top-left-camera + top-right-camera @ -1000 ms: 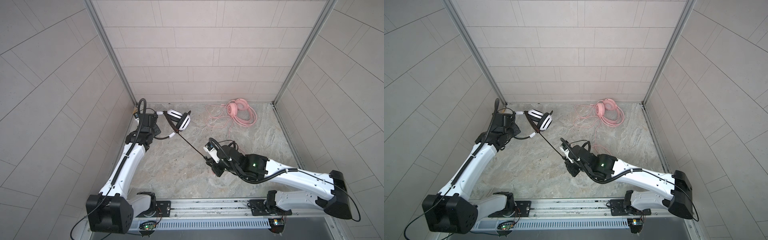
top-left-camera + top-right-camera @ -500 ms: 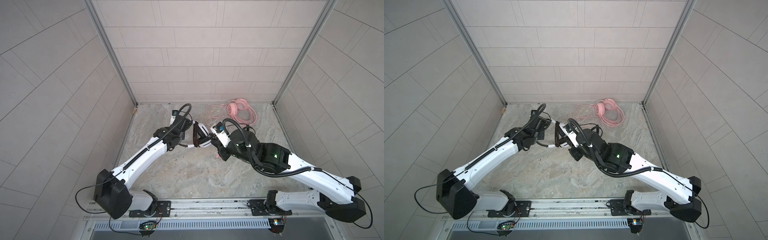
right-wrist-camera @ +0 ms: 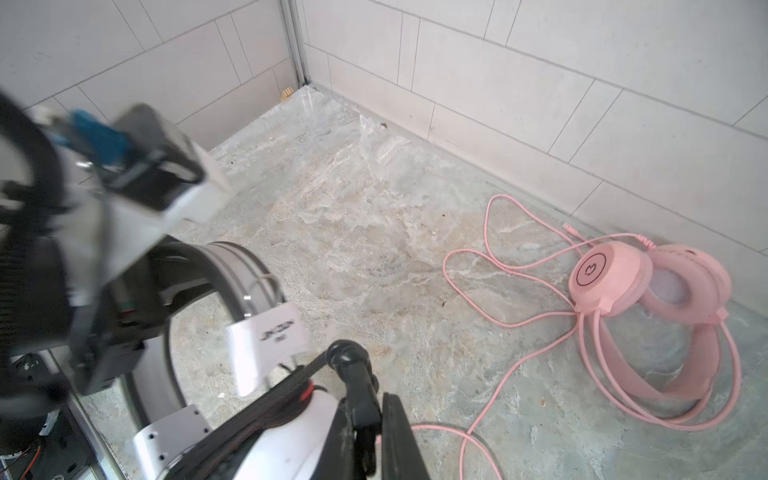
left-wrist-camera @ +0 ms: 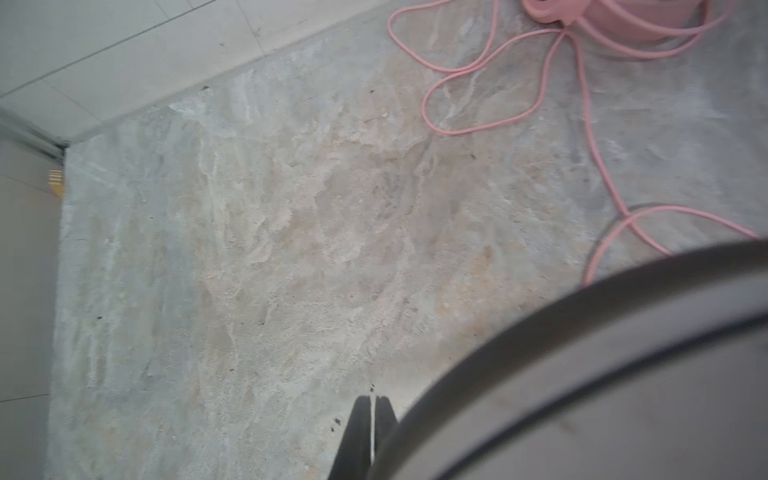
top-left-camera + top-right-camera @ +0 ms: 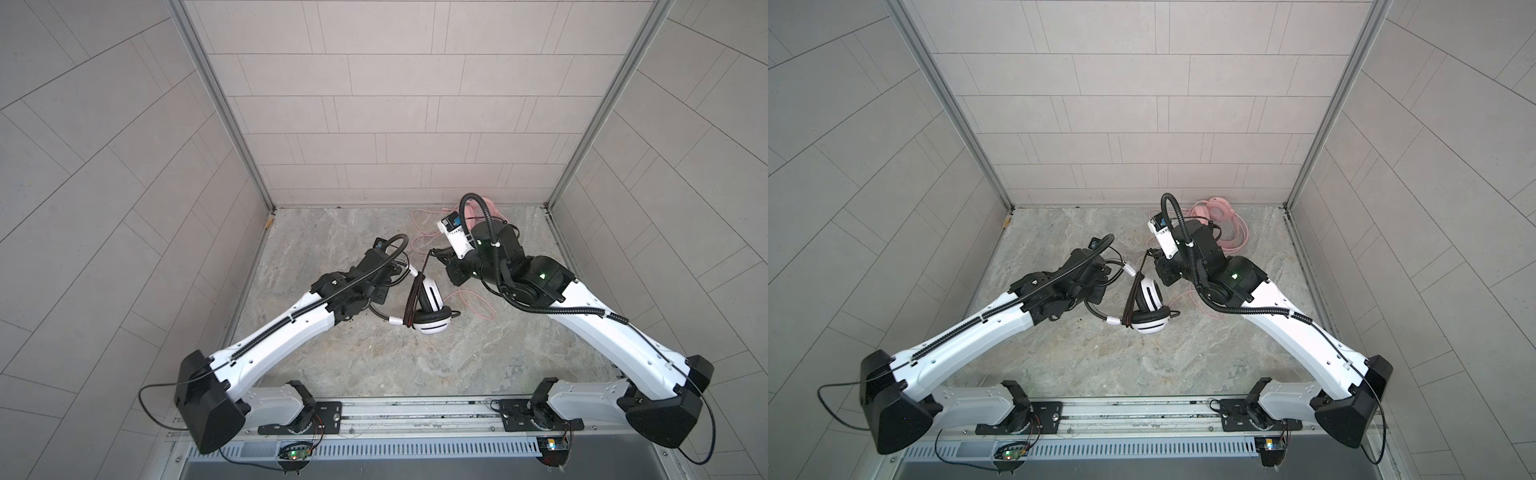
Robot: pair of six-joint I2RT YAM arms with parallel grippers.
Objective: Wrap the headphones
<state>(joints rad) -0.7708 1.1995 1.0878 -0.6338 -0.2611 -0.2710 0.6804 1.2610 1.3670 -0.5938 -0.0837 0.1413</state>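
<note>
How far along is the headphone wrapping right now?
Done: several black cable turns lie around the white headset. In hand: left pincer holds its band, right pincer pulls the cable end taut. Left: securing that end, then the pink headset, its pink cable loose on the floor.

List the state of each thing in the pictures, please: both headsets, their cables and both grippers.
White-and-black headset: off the floor, held at its band.
Black cable: wound in several turns around that headset.
Pink headset: lying on the floor by the back wall.
Pink cable: loose, unwound.
Left gripper: shut on the band.
Right gripper: shut on the black cable.
</note>
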